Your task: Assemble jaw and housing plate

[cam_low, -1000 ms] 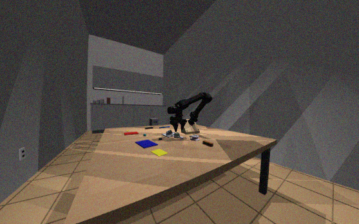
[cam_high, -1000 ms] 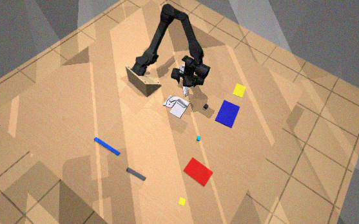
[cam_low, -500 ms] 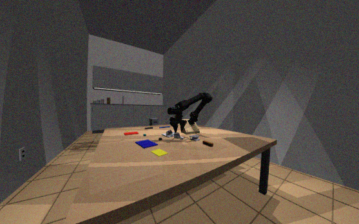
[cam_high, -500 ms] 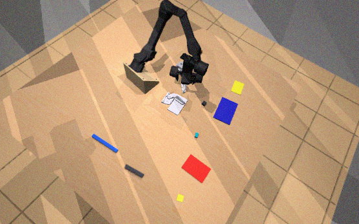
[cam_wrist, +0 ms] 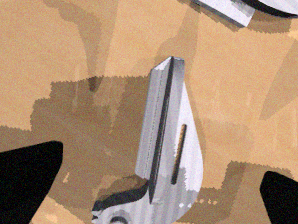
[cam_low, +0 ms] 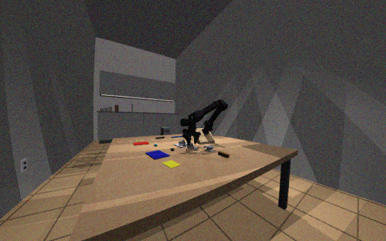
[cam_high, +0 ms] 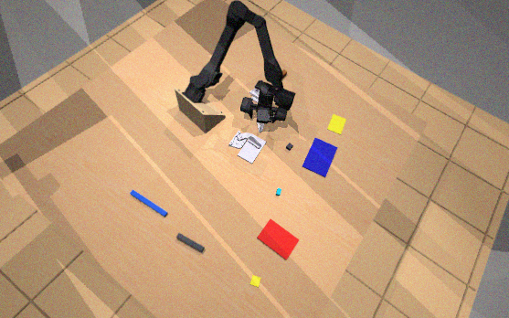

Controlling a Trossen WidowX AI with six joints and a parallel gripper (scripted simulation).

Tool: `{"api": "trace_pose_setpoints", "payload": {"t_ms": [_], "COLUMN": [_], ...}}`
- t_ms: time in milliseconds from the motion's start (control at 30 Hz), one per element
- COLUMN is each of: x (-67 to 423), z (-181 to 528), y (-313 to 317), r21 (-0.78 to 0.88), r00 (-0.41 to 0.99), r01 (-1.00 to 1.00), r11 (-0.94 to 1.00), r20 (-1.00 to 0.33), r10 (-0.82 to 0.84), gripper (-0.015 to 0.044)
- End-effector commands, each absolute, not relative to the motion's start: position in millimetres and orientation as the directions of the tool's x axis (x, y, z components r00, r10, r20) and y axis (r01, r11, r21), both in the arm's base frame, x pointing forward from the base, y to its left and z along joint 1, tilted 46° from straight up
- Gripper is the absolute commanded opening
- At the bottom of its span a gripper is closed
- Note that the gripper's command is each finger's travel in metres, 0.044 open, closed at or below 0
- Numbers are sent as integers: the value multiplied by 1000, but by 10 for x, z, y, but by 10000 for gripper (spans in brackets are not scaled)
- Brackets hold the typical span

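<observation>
The loose jaw (cam_wrist: 192, 165) (cam_high: 260, 127) (cam_low: 192, 147) is silvery, with a long ridged edge and a toothed round end. It lies on the table. My gripper (cam_wrist: 165, 168) (cam_high: 264, 114) (cam_low: 192, 142) is open and points down over it; one finger is on each side of the jaw in the wrist view, with nothing gripped. The white base (cam_high: 249, 156) (cam_low: 177, 145) lies just in front, with the other jaw (cam_high: 255, 142) on it; its edge (cam_wrist: 225, 11) shows at the top of the wrist view. A pale part (cam_high: 254, 94) (cam_low: 209, 148), seemingly the housing plate, is partly hidden by the arm. The pins are not distinguishable.
A beige angled stand (cam_high: 196, 114) (cam_low: 205, 136) is left of the gripper. A small dark block (cam_high: 290, 146), blue pad (cam_high: 320, 157) and yellow pad (cam_high: 336, 124) are right. A brown block (cam_low: 223, 154) is behind the arm. A red pad (cam_high: 278, 238) and blue bar (cam_high: 149, 203) lie farther out.
</observation>
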State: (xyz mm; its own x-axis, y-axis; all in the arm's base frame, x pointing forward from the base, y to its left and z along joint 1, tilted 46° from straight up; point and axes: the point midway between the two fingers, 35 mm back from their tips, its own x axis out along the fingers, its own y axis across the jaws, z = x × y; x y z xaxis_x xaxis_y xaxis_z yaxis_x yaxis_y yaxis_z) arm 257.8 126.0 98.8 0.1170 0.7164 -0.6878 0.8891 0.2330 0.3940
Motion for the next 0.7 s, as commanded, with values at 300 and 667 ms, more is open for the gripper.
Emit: {"api": "trace_pose_setpoints", "payload": {"t_ms": [300,667], "x": [2558,2558], "z": [806,799], "y": [1412,1420], "r21": [377,377], "r00": [105,105], "r01": [897,897], "r11": [232,232], "r20": [-691,-691], "r10": [715,716], "gripper": [440,440]}}
